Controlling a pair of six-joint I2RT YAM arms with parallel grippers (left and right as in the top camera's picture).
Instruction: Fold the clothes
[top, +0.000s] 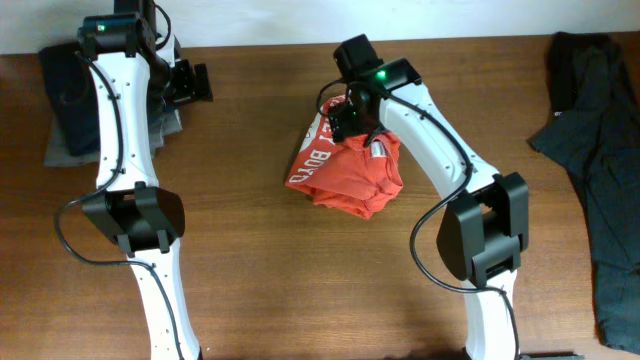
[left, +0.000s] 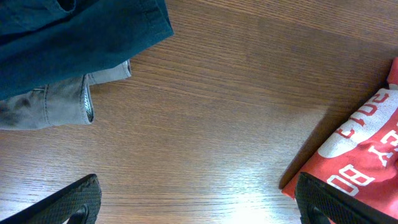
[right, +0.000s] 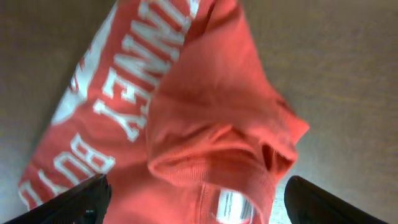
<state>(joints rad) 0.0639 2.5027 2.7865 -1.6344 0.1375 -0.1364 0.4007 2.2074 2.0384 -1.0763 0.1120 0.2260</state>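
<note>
Red-orange T-shirt (top: 355, 182), loosely bunched, white lettering (top: 314, 157)

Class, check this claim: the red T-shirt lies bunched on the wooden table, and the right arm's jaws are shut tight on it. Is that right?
Not quite. The red T-shirt does lie bunched on the wooden table, but the right arm's jaws stand wide open over it, not shut on it. The right wrist view shows this.
</note>
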